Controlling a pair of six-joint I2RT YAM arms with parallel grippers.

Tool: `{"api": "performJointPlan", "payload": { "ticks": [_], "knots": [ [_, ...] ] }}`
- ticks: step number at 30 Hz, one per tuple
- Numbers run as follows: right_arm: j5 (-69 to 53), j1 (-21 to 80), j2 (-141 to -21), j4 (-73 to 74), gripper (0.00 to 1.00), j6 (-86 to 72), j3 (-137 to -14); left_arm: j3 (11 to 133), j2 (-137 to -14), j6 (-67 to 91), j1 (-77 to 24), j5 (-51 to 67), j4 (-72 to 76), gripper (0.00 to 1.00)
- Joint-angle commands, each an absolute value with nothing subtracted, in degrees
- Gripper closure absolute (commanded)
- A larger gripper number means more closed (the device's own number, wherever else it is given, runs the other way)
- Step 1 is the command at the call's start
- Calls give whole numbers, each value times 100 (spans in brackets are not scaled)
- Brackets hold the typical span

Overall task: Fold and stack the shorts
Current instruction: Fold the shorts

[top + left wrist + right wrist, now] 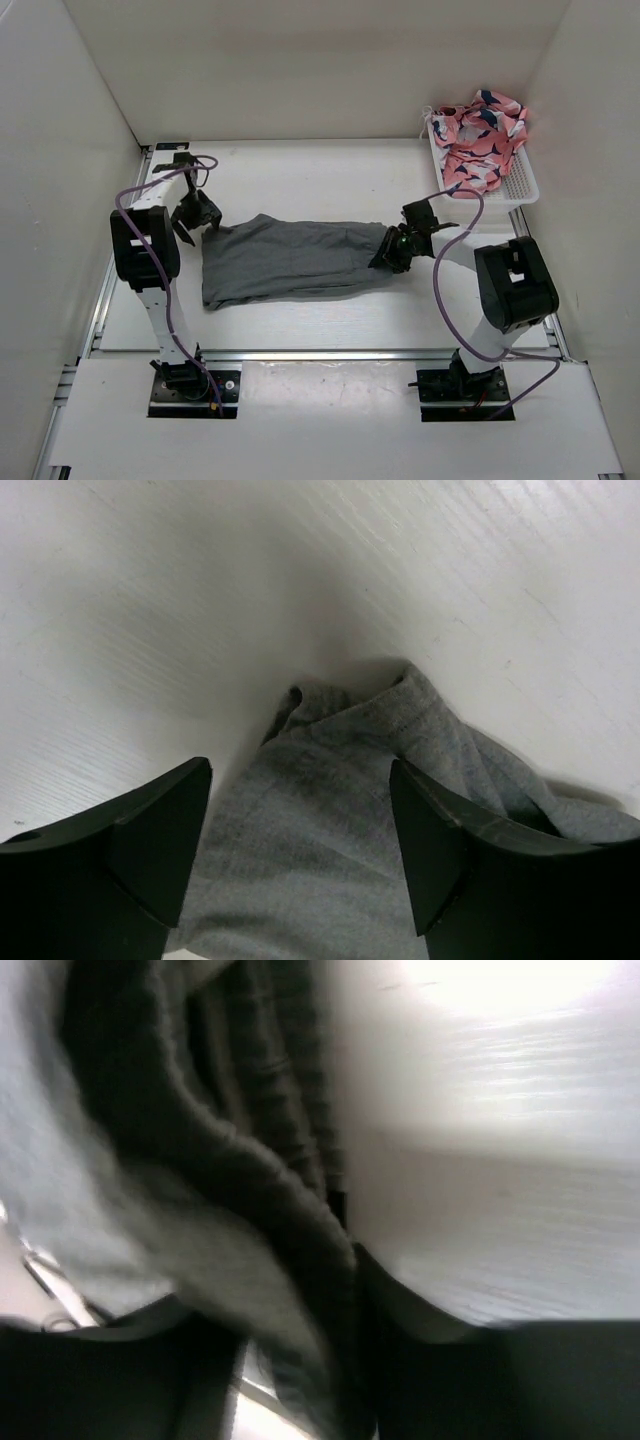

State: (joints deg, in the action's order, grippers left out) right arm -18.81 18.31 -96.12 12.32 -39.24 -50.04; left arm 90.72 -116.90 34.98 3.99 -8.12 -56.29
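The dark grey shorts [290, 260] lie spread across the middle of the table, their long side running left to right. My left gripper [200, 222] is open over their far left corner. In the left wrist view the cloth [330, 810] lies between and below the two fingers, and the gripper [300, 770] holds nothing. My right gripper [390, 255] is at the shorts' right end, shut on a bunched fold of the cloth. In the right wrist view the gathered grey cloth [200, 1160] runs into the closed gripper [345, 1260].
A white basket [520, 185] stands at the far right corner and holds a crumpled pink patterned garment [480, 135]. White walls close in the table on the left, right and back. A metal rail [320, 354] runs along the near edge.
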Motion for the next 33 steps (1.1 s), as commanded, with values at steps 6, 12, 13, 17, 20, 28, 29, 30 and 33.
{"api": "performJointPlan", "payload": {
  "ticks": [6,12,13,17,20,28,29,30,33],
  "knots": [
    [-256,1881,-9150,1783,100,-4061,-5203,8684,-11128,3419,413,-694,-5467,37],
    [201,1881,-8737,2627,100,-3130,-5835,8060,-10565,3419,168,-387,-5273,54],
    [263,1881,-8736,2706,100,-3033,-5932,7981,-10512,3471,167,-308,-5221,55],
    [623,2003,-8613,3154,100,-2603,-6633,7700,-10397,3524,53,-176,-5028,66],
    [1124,2363,-8692,3524,100,-2426,-7256,7699,-10652,3524,1,-105,-5027,69],
    [2047,3820,-9737,4411,100,-2215,-9244,7830,-11214,3577,-298,255,-4799,73],
    [2126,3989,-9886,4508,100,-2215,-9472,7831,-11215,3577,-299,307,-4799,73],
    [2223,4156,-10201,4587,100,-2154,-9936,7909,-11363,3577,-299,308,-4799,73],
    [2741,5015,-10912,4930,100,-2005,-10920,7910,-11435,3577,-299,360,-4799,75]
  ]
}}
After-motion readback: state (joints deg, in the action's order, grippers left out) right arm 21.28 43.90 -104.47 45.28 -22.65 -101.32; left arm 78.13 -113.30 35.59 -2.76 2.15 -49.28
